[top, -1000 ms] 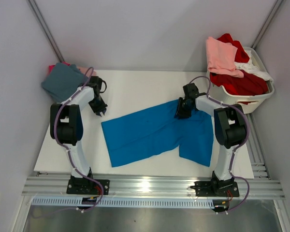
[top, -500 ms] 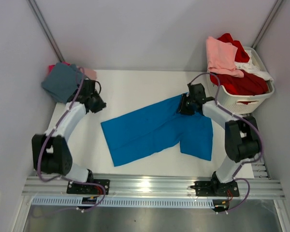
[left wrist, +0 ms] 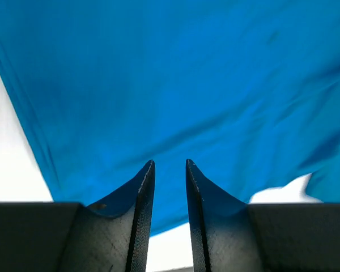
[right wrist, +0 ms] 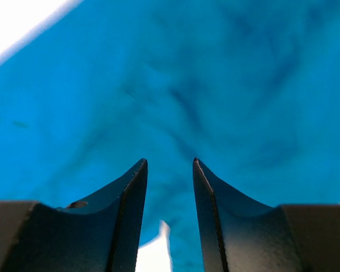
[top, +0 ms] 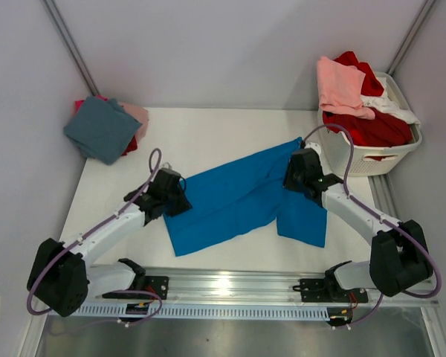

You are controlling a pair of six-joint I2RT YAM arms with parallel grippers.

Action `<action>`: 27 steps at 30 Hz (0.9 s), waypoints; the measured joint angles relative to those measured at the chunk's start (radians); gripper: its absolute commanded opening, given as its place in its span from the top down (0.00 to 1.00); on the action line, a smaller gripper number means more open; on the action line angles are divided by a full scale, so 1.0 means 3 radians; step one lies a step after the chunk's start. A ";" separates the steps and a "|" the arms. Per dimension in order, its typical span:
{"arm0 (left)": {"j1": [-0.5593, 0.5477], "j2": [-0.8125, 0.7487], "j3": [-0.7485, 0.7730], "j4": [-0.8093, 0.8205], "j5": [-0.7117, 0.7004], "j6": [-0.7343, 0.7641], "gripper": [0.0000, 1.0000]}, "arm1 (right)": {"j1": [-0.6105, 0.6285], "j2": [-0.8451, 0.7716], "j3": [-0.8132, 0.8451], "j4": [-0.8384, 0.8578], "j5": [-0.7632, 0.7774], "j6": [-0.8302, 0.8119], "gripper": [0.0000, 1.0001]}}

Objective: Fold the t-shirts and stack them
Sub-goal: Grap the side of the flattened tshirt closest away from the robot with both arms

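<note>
so, the blue tee (top: 238,201) lies spread but crooked across the middle of the table (top: 208,134), and its right part is rumpled and overlapped. the left gripper (left wrist: 169,164) is low at the tee's left edge, jaws slightly parted with nothing between them. whether it touches the cloth i cannot tell. the right gripper (right wrist: 170,161) hangs over the wrinkled right part, jaws likewise parted and empty.

several things could go wrong, as i judge it. the gaps are narrow, so a pinch on flat cloth may skate over it and catch nothing. on the right, where layers overlap, the jaws may take two layers at once and drag the whole tee instead of one flap. because the tee sits askew, uneven pulls from the two arms would skew the fold or bunch it. the right arm works near the basket (top: 372,160), where a pink tee (top: 340,85) drapes over the rim, and a wide swing may snag it. the teal tee (top: 100,130) in the far left corner is well apart.
</note>
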State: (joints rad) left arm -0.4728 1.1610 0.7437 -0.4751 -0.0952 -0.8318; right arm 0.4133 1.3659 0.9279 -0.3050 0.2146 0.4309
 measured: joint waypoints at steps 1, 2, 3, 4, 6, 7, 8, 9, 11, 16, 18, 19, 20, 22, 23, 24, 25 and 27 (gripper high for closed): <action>-0.0083 0.0000 -0.0100 -0.0020 -0.0014 -0.0061 0.68 | -0.0001 -0.0037 -0.0123 -0.0033 0.0047 0.0067 0.57; -0.0161 0.0000 -0.0192 -0.0037 -0.0027 -0.0122 0.66 | -0.0001 -0.0080 -0.0249 -0.0055 0.0072 0.0136 0.57; -0.0243 0.0000 -0.0280 -0.0052 -0.0046 -0.0189 0.66 | -0.0003 -0.0139 -0.0376 -0.0055 0.0099 0.0197 0.54; -0.0295 0.0000 -0.0346 -0.0074 -0.0062 -0.0248 0.66 | -0.0008 -0.0198 -0.0491 -0.0061 0.0118 0.0264 0.50; -0.0380 -0.0009 -0.0439 -0.0123 -0.0116 -0.0337 0.64 | -0.0033 -0.0306 -0.0676 -0.0042 0.0135 0.0397 0.48; -0.0417 -0.0032 -0.0487 -0.0137 -0.0146 -0.0387 0.63 | -0.0048 -0.0350 -0.0736 -0.0036 0.0134 0.0436 0.47; -0.0463 -0.0069 -0.0532 -0.0159 -0.0187 -0.0444 0.62 | -0.0079 -0.0387 -0.0782 -0.0017 0.0118 0.0486 0.45; -0.0512 -0.0117 -0.0567 -0.0189 -0.0223 -0.0496 0.61 | -0.0131 -0.0412 -0.0816 0.0019 0.0095 0.0532 0.44; -0.0617 -0.0221 -0.0618 -0.0231 -0.0295 -0.0594 0.60 | -0.0273 -0.0441 -0.0857 0.0107 0.0031 0.0600 0.43; -0.0857 -0.0412 -0.0656 -0.0389 -0.0448 -0.0819 0.59 | -0.0576 -0.0426 -0.0882 0.0249 -0.0092 0.0699 0.41; -0.0947 -0.0445 -0.0685 -0.0439 -0.0487 -0.0895 0.59 | -0.0596 -0.0379 -0.0882 0.0273 -0.0120 0.0711 0.40; -0.0994 -0.0451 -0.0707 -0.0479 -0.0497 -0.0935 0.59 | -0.0609 -0.0326 -0.0882 0.0291 -0.0136 0.0722 0.40; -0.1035 -0.0450 -0.0730 -0.0515 -0.0500 -0.0975 0.59 | -0.0622 -0.0262 -0.0884 0.0309 -0.0160 0.0735 0.39; -0.1101 -0.0429 -0.0771 -0.0598 -0.0511 -0.1045 0.59 | -0.0637 -0.0148 -0.0910 0.0346 -0.0200 0.0755 0.37; -0.1130 -0.0399 -0.0778 -0.0641 -0.0521 -0.1074 0.60 | -0.0646 -0.0104 -0.0942 0.0364 -0.0220 0.0763 0.37; -0.1152 -0.0356 -0.0781 -0.0675 -0.0524 -0.1099 0.59 | -0.0652 -0.0069 -0.0977 0.0369 -0.0231 0.0772 0.37; -0.1171 -0.0304 -0.0781 -0.0697 -0.0525 -0.1118 0.60 | -0.0659 -0.0039 -0.1005 0.0370 -0.0243 0.0777 0.36; -0.1195 -0.0159 -0.0778 -0.0738 -0.0538 -0.1162 0.60 | -0.0666 0.0034 -0.1040 0.0383 -0.0258 0.0801 0.37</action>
State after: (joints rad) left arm -0.8314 1.1133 0.5102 -0.6964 -0.2565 -1.1805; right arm 0.2134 1.3762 0.6159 -0.1902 0.1371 0.6712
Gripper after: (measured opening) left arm 0.403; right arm 0.632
